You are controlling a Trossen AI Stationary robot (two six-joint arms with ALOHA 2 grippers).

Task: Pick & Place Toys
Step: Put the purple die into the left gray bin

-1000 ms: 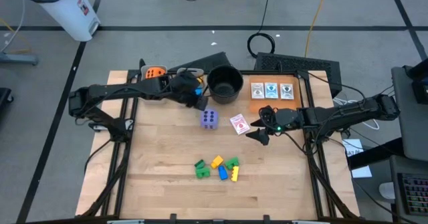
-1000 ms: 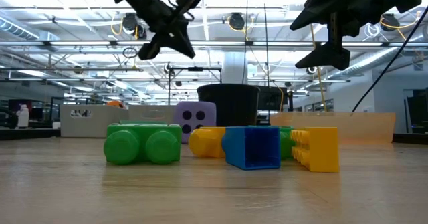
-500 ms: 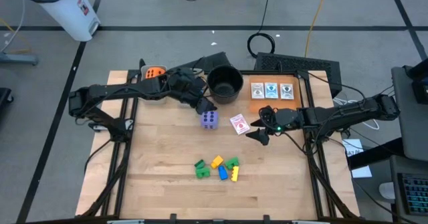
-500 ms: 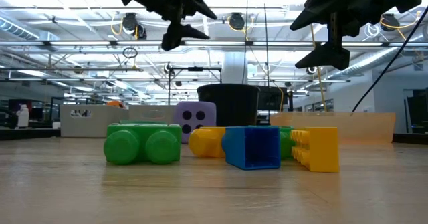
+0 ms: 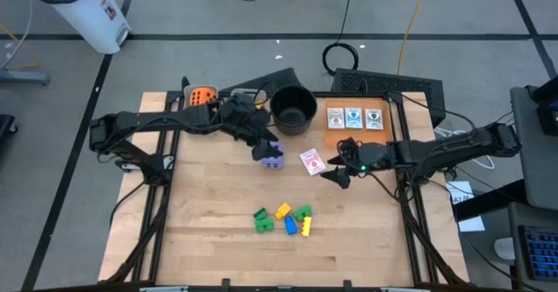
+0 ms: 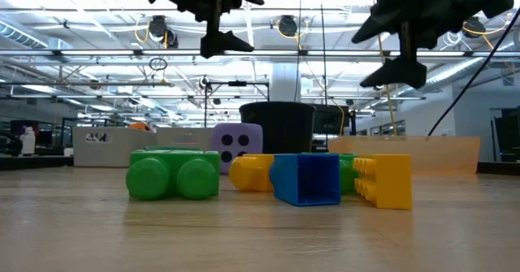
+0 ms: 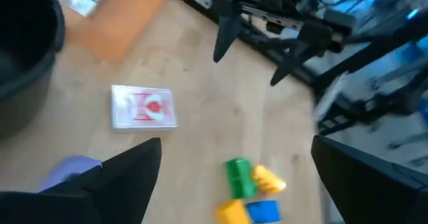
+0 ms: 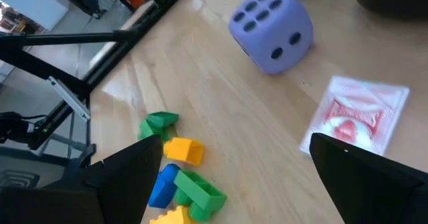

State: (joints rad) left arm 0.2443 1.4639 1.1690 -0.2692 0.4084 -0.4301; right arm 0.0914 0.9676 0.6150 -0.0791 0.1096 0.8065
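Left gripper (image 5: 261, 142) shifted slightly over purple die (image 5: 273, 155), jaws now apart. Right gripper (image 5: 342, 172) jaws apart at 3 o'clock of card (image 5: 312, 161). Risk: soft die rolls if nudged off-centre.

Purple die (image 5: 272, 153) is seen on the wood table, white-edged red picture card (image 5: 311, 162) lying flat just beside it; orange die (image 5: 202, 95) is seen at the far left edge; three picture cards (image 5: 353, 118) are laid in a row on an orange mat; green, yellow and blue blocks (image 5: 283, 220) are clustered near the front.
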